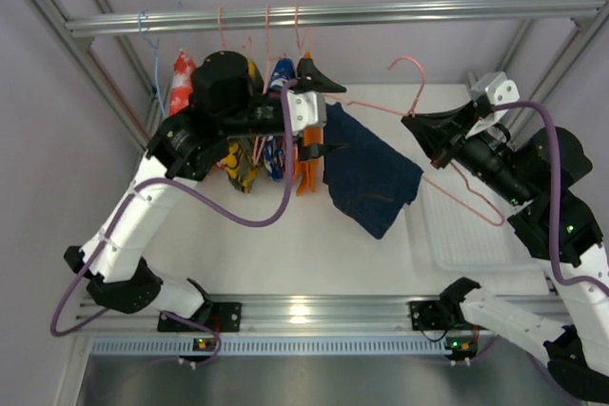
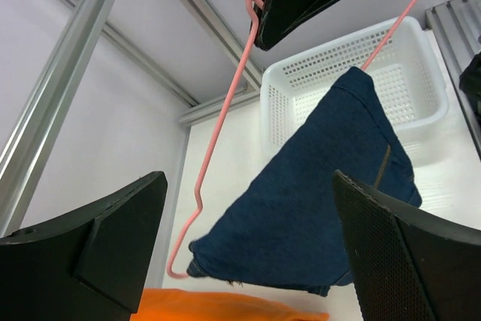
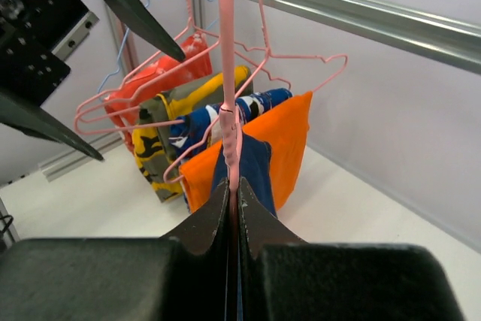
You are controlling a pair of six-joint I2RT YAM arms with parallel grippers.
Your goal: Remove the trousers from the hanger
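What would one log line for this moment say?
right gripper shut on pink hanger | jeans hanging on it | left gripper open near jeans

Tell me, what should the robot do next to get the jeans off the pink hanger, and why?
Probably close the left gripper on the trousers. Its jaws are wide open with the dark denim just ahead between them, while the right gripper is shut on the hanger. The trousers hang over the wire, so they need gripping before pulling.
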